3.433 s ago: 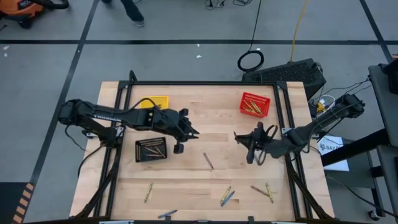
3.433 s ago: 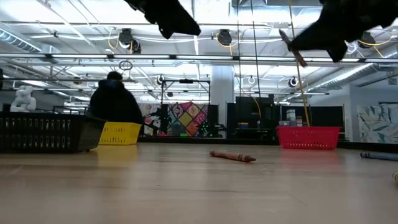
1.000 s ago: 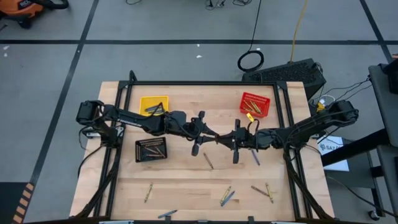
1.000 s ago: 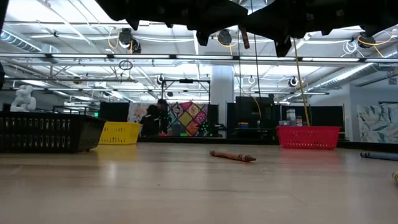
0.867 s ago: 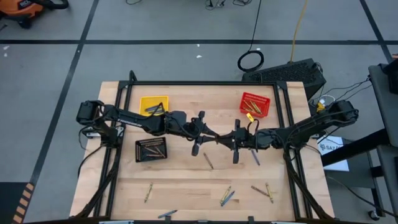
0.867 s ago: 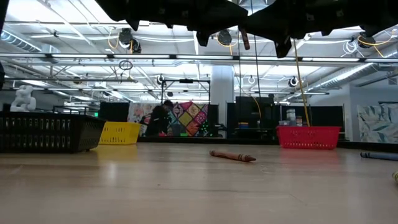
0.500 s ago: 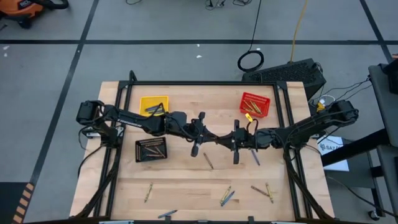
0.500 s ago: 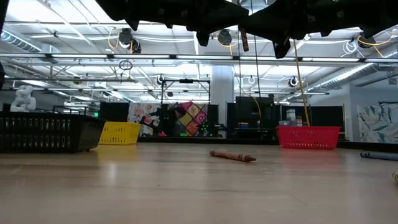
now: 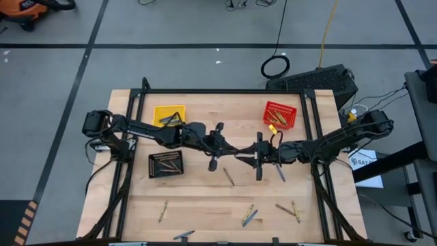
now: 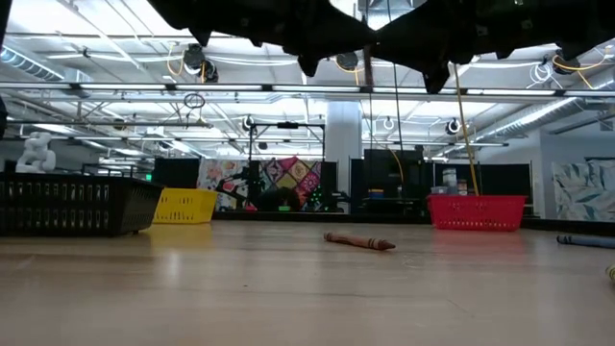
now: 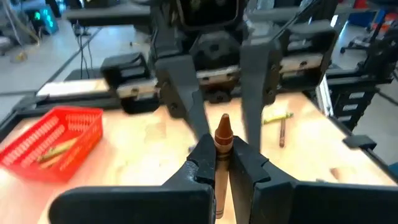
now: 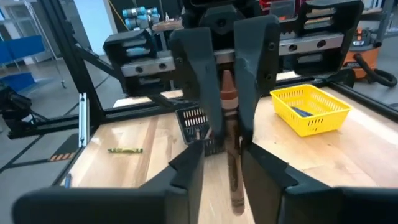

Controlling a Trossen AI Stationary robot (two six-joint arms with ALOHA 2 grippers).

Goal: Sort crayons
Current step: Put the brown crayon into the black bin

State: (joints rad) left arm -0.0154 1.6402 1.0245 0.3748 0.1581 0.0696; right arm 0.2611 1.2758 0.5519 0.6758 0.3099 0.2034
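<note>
A brown crayon [image 11: 222,132] hangs in the air above the table's middle, with my left gripper [image 11: 222,153] shut on it. My left gripper [image 9: 235,152] and my right gripper [image 9: 247,156] meet fingertip to fingertip there. My right gripper [image 12: 222,159] is open; its fingers [image 11: 186,93] stand on either side of the crayon [image 12: 235,163] with a gap. Loose crayons lie on the table: a brown one [image 9: 229,176], a grey one [image 9: 280,173], and several near the front edge [image 9: 248,215]. The held crayon is hidden in the high view. My left gripper pinches the brown crayon between its two fingers, on the shaft just behind the pointed tip [image 11: 222,144]. The fingers come level from the table's left side and lie along the crayon. The tip sticks out past the fingertips, and the crayon is lifted clear of the table.
A yellow basket [image 9: 168,115] stands at the far left, a red basket [image 9: 280,115] at the far right and a black basket [image 9: 166,164] at the left, each holding crayons. Bare wood lies between the baskets and the front crayons [image 9: 163,210].
My right gripper's fingers have parted from the brown crayon. My left gripper has drawn slightly toward the table's middle, to the crayon, which stays aloft. Both arms remain over the table's middle.
</note>
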